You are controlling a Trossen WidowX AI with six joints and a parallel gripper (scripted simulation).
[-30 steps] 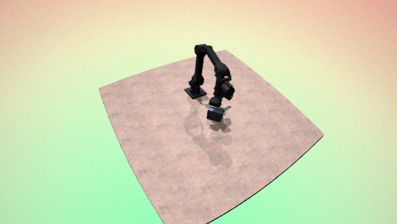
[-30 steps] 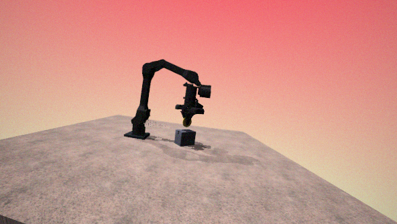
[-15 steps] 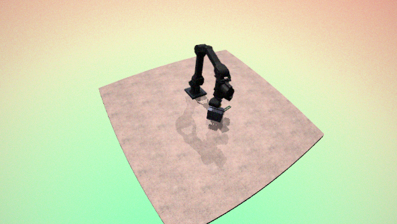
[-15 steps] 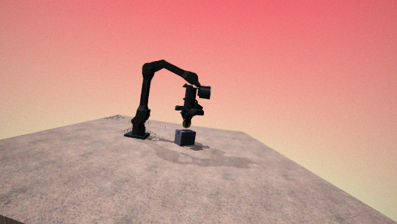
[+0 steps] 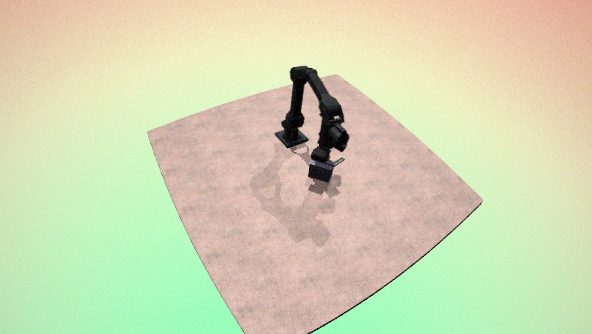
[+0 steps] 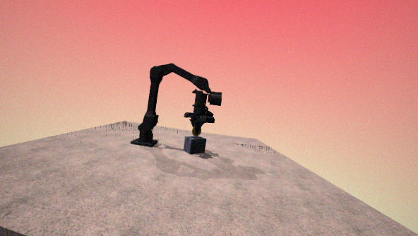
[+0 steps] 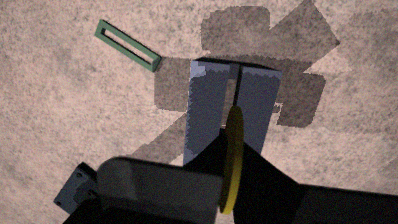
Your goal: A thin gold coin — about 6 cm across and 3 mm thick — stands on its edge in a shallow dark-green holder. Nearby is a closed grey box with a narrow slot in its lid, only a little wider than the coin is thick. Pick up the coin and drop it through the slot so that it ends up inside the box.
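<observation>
My gripper (image 6: 196,127) (image 7: 227,141) is shut on the gold coin (image 6: 196,131) (image 7: 233,162) and points down over the grey box. The coin hangs on edge below the fingertips, its lower rim close above the lid; whether it touches is unclear. The box (image 5: 320,172) (image 6: 195,146) (image 7: 204,112) stands closed beneath. Its slot (image 7: 238,82) runs away from the coin in the wrist view, roughly in line with the coin's edge; the coin and fingers hide its near part. The green holder (image 5: 340,161) (image 7: 153,61) is empty. The fingertips and coin are not clear in the top view.
The holder lies a little beyond the box's upper left corner in the wrist view. The arm's base (image 5: 291,139) (image 6: 144,142) stands on the mottled pink table (image 5: 225,200) (image 6: 106,184). A dark block-like part (image 7: 77,190) shows at lower left in the wrist view.
</observation>
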